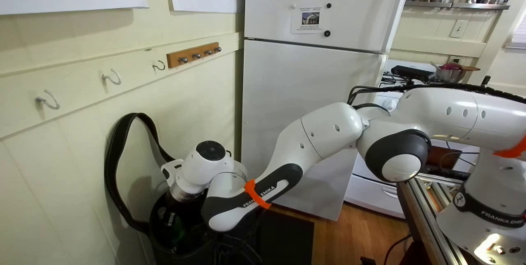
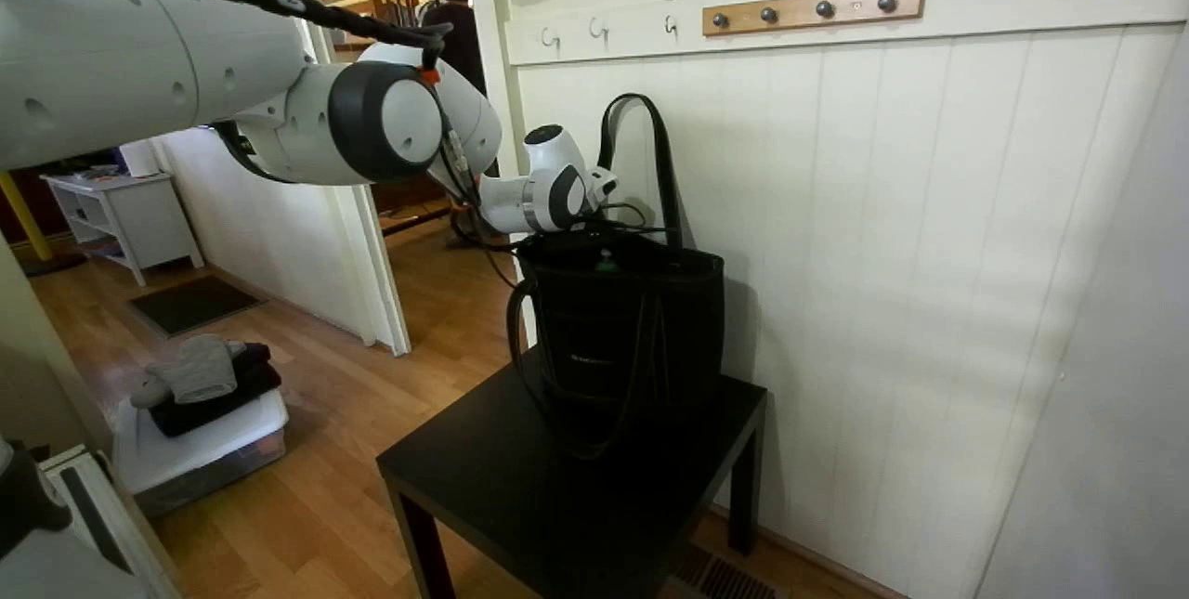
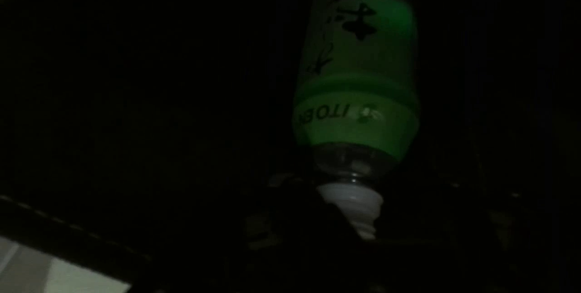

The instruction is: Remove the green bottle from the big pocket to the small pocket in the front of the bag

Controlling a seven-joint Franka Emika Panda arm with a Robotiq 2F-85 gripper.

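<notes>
The black bag (image 2: 692, 330) stands upright against the wall in both exterior views, its main pocket open at the top, its rim (image 1: 187, 253) facing up. The green bottle (image 3: 358, 116) is inside the main pocket; a bit of it shows in both exterior views (image 1: 177, 232) (image 2: 607, 262). In the dark wrist view it has a green label and a white cap. My gripper (image 3: 372, 186) is down in the main pocket, hidden from outside. Its dark fingers look apart, with the cap between them and a gap on the right side. The front pocket's opening cannot be made out.
The bag stands on a black table (image 2: 557, 506). One strap (image 1: 117, 150) rises against the wall; another strap (image 2: 520, 330) hangs at the front. Wall hooks (image 1: 111, 77) are above. The fridge (image 1: 304, 125) is beside the arm. Cables hang near the wrist.
</notes>
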